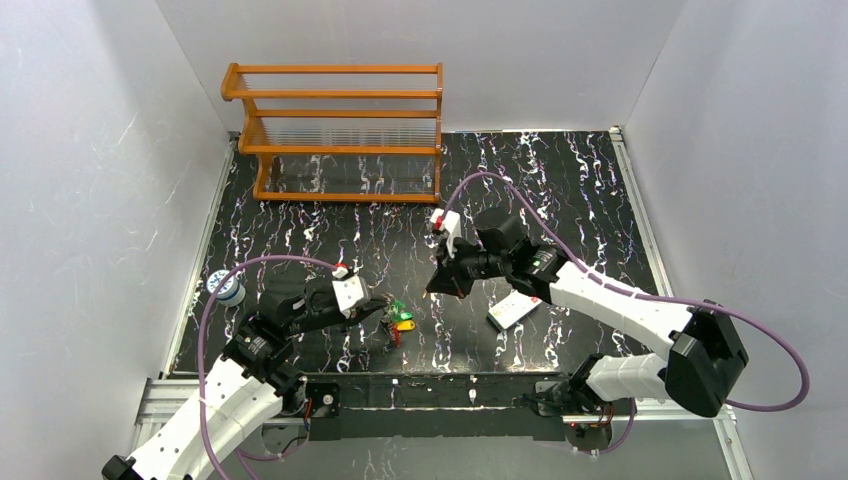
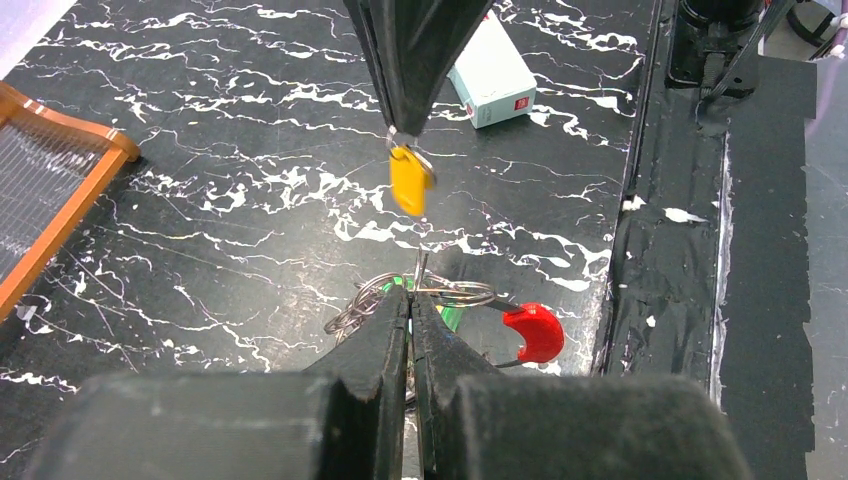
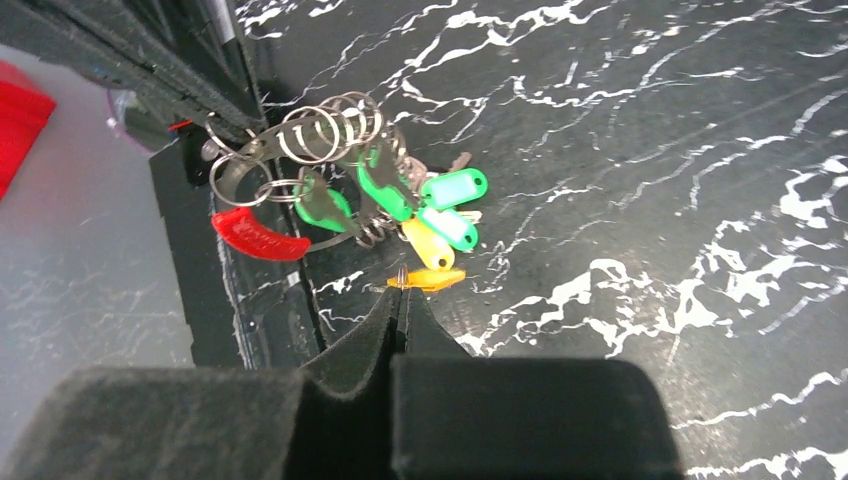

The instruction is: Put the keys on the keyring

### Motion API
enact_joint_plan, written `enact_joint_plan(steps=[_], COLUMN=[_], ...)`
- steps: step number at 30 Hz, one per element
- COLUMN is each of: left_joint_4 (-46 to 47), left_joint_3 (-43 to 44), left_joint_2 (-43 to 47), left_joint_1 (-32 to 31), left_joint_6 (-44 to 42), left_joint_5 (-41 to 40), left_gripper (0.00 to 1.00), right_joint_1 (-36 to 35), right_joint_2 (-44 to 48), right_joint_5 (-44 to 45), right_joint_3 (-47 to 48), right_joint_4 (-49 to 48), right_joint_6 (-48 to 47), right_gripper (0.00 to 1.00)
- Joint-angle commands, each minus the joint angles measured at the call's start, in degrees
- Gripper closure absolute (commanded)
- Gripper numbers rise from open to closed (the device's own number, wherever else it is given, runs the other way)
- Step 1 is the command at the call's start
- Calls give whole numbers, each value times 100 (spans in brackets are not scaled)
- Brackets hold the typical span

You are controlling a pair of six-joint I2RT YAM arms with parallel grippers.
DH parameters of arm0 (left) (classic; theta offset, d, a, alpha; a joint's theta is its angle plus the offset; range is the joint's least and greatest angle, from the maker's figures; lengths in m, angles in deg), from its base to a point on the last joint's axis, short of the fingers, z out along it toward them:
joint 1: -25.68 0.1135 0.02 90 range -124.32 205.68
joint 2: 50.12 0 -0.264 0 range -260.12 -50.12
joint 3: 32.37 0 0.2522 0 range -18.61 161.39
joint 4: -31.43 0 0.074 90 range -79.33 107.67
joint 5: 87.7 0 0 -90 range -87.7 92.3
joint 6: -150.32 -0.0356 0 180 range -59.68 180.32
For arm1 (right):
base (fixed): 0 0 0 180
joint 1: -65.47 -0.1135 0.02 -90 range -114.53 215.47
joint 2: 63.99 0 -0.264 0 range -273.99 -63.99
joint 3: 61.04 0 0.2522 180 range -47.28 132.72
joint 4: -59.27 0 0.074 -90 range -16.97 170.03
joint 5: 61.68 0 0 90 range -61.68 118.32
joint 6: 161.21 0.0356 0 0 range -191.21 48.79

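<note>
Top external view: a black table (image 1: 560, 190) veined with white fills the floor of a booth closed by plain white walls (image 1: 90, 150) on the left, back and right, with pale metal rails (image 1: 640, 220) along the table's side edges. An orange wooden rack (image 1: 340, 130) with slatted shelves stands against the back wall at the far left corner. A small blue and white round thing (image 1: 227, 289) sits at the left edge, and a white box (image 1: 515, 310) with a red mark lies right of centre near the front. The broad middle and far right of the table show bare marble. The keyring (image 1: 395, 325) hangs near the front edge, between the two arms, a bunch of wire loops with a red section (image 3: 258, 235) and green keys (image 3: 455, 188). The left gripper (image 2: 411, 305) has its jaws pressed together on a wire of the keyring, well above the table. The right gripper (image 3: 402, 295) is likewise closed tight, pinching the yellow key (image 3: 428, 280) by its metal end, just beside the bunch and lifted above it
</note>
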Motion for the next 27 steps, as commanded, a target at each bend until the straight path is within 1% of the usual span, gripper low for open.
enact_joint_plan(steps=[1,18,27], left_joint_4=[210,213,213], left_joint_3=[-30,5,14], left_joint_2=[62,-96,-149], left_joint_1=[-26,-25,-25], left_joint_6=[-57,-1,38], left_joint_5=[143,200,204], left_gripper=[100,100,100], right_joint_1=[-180,-874,-1017], right_joint_2=[-201,-469,-550], right_joint_5=[-628,-699,-644], right_joint_3=[377,743,859], right_joint_4=[-213,-594,-633], right_joint_6=[-350,-304,-297], right_gripper=[99,99,99])
